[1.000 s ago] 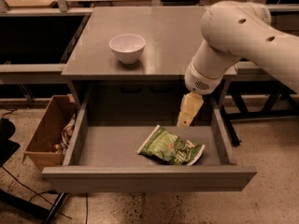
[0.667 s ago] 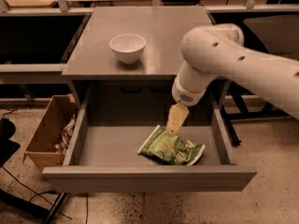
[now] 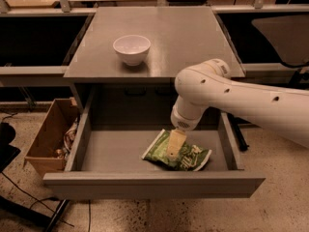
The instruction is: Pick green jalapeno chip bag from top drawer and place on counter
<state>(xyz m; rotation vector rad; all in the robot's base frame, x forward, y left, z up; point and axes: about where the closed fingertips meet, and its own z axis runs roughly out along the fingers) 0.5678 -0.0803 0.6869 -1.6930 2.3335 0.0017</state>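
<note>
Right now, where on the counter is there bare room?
The counter is bare from the white bowl to its right and back edges. Crowded only in the top drawer, where the gripper is low over the green jalapeno chip bag.

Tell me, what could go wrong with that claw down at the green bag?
The claw is roughly centred over the green jalapeno chip bag, but the crinkly foil might slip or dangle. Lifting out, it could catch the front of the top drawer. On the counter, it might bump the white bowl.
</note>
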